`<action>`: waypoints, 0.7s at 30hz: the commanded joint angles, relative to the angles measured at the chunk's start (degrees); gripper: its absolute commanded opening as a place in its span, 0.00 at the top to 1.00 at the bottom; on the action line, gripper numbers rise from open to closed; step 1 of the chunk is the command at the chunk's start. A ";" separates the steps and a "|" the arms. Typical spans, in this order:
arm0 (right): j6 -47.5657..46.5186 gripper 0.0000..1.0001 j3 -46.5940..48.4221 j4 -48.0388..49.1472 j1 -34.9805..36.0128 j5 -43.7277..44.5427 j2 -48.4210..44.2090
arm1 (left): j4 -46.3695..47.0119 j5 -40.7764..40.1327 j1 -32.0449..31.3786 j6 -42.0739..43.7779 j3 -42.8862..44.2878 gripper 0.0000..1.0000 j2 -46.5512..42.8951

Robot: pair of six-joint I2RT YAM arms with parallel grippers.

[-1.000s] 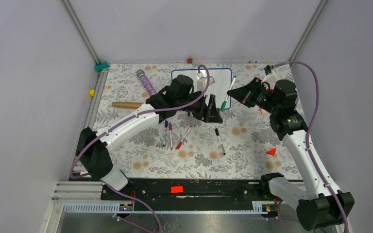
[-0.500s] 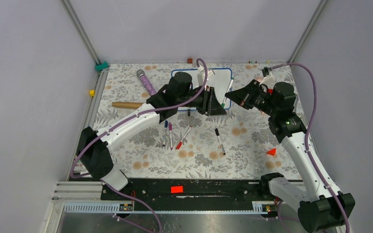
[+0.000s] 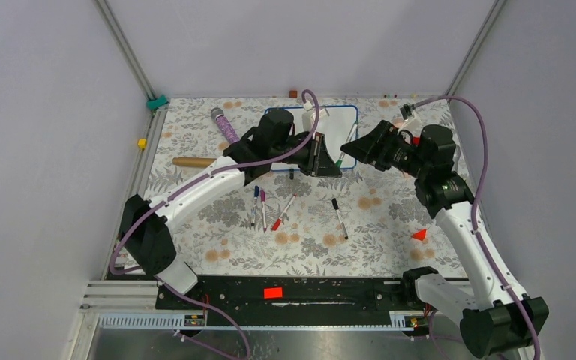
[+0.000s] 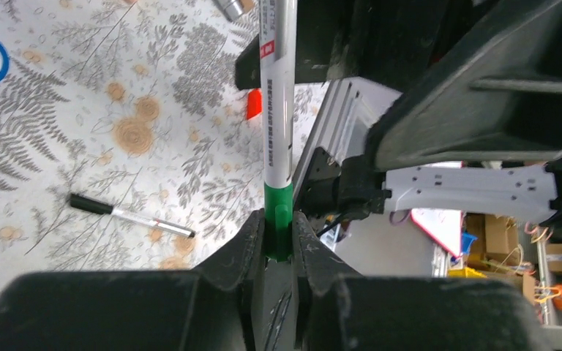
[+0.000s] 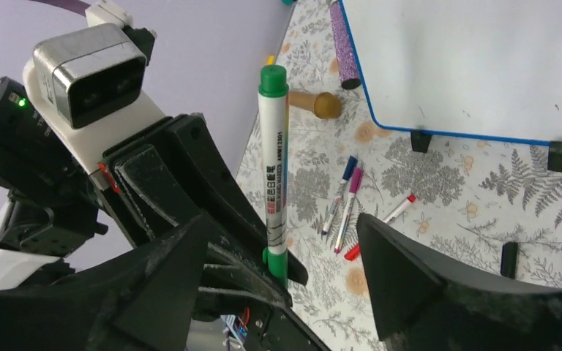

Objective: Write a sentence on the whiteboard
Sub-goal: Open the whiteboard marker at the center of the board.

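Note:
A green-capped marker [image 4: 276, 110] with a white barrel hangs in the air between my two grippers. My left gripper [image 4: 278, 223] is shut on the marker's green cap end. My right gripper [image 5: 284, 227] is open, its fingers [image 5: 402, 278] standing wide on either side of the green marker [image 5: 274, 161] without touching it. Behind both grippers lies the whiteboard [image 3: 339, 120], a white board with a blue frame. In the right wrist view the whiteboard [image 5: 468, 66] shows only plain white. No sentence is in view.
Blue, purple and red markers [image 3: 283, 212] and a black marker [image 3: 340, 217] lie on the flowered cloth in front of the board. A purple glitter roller [image 3: 226, 129] and a wooden stick [image 3: 195, 162] lie at the left. A small red piece [image 3: 419, 235] lies at the right.
My left gripper has closed on the marker's green end. My right gripper, shut on the marker before, has opened and let it go. Both grippers moved closer together.

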 commanded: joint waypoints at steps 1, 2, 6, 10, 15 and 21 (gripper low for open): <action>-5.14 0.16 8.09 -11.49 0.21 -5.74 2.59 | -4.13 5.04 1.83 9.54 -1.64 1.00 -4.46; -5.60 0.16 10.48 -13.78 0.22 -8.43 4.16 | -6.39 5.52 1.84 12.57 -2.41 1.00 -5.24; -5.68 0.16 16.93 -19.72 0.21 -15.80 8.58 | -16.56 5.81 1.80 24.65 -4.29 1.00 -8.31; -8.14 0.19 21.14 -24.29 0.31 -22.95 11.37 | -23.82 4.93 1.84 33.11 -7.71 1.00 -13.88; -19.41 0.24 27.65 -39.71 2.84 -23.50 15.64 | -23.90 1.81 1.30 39.14 -13.76 1.00 -20.08; -24.34 0.29 31.39 -46.62 11.11 -21.53 19.13 | -25.13 -2.27 -0.45 43.82 -13.70 1.00 -22.60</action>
